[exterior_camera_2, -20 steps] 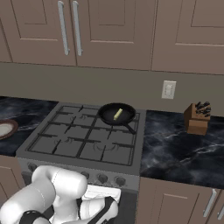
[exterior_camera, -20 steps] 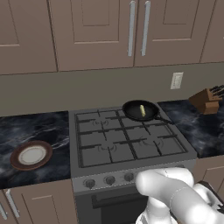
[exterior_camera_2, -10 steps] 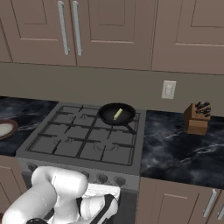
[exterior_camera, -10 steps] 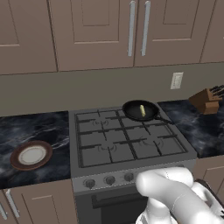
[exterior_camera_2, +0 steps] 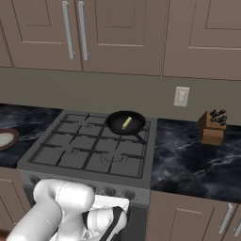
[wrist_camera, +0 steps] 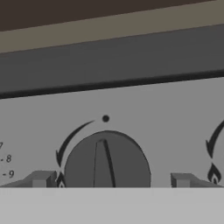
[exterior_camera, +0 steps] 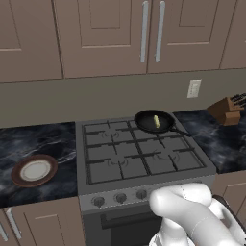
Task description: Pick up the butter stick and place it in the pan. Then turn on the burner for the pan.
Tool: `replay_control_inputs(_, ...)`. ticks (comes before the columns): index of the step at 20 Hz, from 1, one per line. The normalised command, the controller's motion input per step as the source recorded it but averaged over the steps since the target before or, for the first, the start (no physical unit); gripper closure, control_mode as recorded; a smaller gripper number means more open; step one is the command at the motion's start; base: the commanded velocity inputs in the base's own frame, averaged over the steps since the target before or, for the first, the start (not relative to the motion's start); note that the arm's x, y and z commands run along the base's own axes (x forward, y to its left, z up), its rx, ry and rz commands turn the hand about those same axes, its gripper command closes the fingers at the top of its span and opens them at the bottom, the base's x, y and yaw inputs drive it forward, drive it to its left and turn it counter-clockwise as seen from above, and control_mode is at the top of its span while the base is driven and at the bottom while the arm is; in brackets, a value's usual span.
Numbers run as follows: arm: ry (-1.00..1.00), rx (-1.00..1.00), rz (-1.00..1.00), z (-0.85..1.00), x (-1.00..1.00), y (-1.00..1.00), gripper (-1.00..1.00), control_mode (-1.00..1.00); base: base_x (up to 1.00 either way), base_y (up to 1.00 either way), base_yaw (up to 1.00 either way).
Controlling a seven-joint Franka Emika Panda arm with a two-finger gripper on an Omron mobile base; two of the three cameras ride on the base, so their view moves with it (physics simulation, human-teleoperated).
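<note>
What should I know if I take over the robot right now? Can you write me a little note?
Gripper: open, a fingertip either side of a stove knob, holding nothing.
Butter stick: lying in the pan, on the stove's back right burner.
Done: butter is in the pan.
Left: close on the knob and turn it to light the pan's burner. Whether this knob is the one for that burner cannot be told, so check first.
</note>
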Motion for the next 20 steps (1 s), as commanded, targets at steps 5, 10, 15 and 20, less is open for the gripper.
replay_control_inputs(5, 0.0, 0.0, 0.0, 0.0, 0.16, 0.0, 1.0, -1.0, 0.0, 0.0, 0.0)
replay_control_inputs(10, 0.0, 0.0, 0.0, 0.0, 0.0, 0.0, 1.0, -1.0, 0.0, 0.0, 0.0)
replay_control_inputs(15, 0.0, 0.0, 0.0, 0.0, 0.0, 0.0, 1.0, -1.0, 0.0, 0.0, 0.0)
replay_control_inputs(20, 0.0, 0.0, 0.0, 0.03, 0.0, 0.0, 1.0, -1.0, 0.0, 0.0, 0.0)
